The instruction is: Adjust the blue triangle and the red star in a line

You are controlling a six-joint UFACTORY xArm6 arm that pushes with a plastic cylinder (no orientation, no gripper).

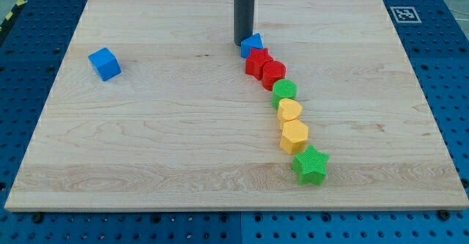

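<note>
My tip, a bare rod tool grasping nothing, stood on the tabletop touching the blue triangle at its left. The red star lay just below, touching the triangle. A blue cube sat far left.

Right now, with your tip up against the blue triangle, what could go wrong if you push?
My tip sits at the blue triangle's upper left edge. The triangle touches the red star, which heads a packed chain: red cylinder, green cylinder, yellow heart. A hard push could ripple down and bend that chain. Pushing off-centre could spin the triangle aside.
</note>
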